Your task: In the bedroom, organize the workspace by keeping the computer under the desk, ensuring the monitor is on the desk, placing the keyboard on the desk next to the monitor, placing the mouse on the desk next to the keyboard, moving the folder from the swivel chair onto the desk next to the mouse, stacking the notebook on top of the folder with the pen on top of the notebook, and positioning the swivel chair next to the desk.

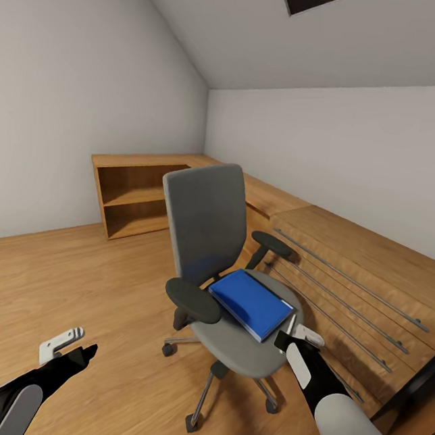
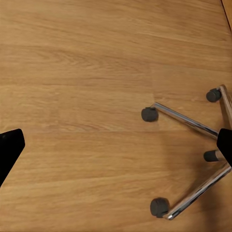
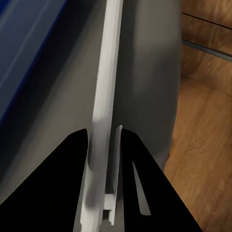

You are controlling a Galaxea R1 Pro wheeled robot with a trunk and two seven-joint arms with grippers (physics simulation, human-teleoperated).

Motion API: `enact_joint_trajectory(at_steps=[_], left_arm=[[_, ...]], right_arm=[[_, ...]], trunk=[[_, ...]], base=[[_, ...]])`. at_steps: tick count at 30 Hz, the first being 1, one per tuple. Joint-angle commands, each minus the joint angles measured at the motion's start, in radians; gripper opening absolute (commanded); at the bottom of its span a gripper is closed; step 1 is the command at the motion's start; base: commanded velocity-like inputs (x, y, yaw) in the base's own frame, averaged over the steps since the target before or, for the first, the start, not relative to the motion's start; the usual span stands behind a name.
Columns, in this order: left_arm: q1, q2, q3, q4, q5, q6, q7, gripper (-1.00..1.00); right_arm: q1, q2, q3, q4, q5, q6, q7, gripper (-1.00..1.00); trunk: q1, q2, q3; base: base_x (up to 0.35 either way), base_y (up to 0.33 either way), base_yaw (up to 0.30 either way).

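The swivel chair (image 1: 203, 222), with grey back and seat and black armrests, stands mid-room on a chrome star base (image 2: 186, 121). The blue folder (image 1: 251, 303) lies flat on its seat. My right gripper (image 1: 293, 334) hovers at the seat's front right corner beside the folder, shut on the slim white pen. In the right wrist view the folder (image 3: 24, 48) and the grey seat (image 3: 145, 72) lie just beyond its fingertips. My left gripper (image 1: 71, 348) hangs open and low over the floor, left of the chair. Desk, monitor, keyboard, mouse and computer are out of view.
Low light-wood cabinets run along the far walls: an open shelf unit (image 1: 138, 194) and drawers with long silver rails (image 1: 345, 287) close behind the chair. A dark object (image 1: 421, 385) cuts in at the right edge. Wood floor (image 1: 101, 278) lies open to the left.
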Motion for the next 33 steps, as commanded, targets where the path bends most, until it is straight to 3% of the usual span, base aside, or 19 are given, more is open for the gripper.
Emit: enact_joint_trajectory(at_steps=[1, 14, 33], left_arm=[[-0.001, 0.0, 0.0, -0.001, 0.011, 0.003, 0.009, 1.0], [-0.001, 0.0, 0.0, -0.001, 0.011, 0.004, 0.009, 1.0], [-0.001, 0.001, -0.001, -0.001, 0.01, 0.006, 0.009, 1.0]], right_arm=[[0.0, 0.0, 0.0, 0.007, -0.014, 0.005, -0.006, -1.0], [0.0, 0.0, -0.001, 0.007, -0.016, 0.005, -0.006, -1.0], [0.0, -0.002, -0.005, 0.007, -0.015, 0.005, -0.006, -1.0]], trunk=[[0.0, 0.0, -0.001], [0.0, 0.0, -0.001], [-0.073, 0.133, 0.058]], base=[[0.0, 0.0, 0.0], [0.0, 0.0, 0.0], [-0.026, 0.0, 0.0]])
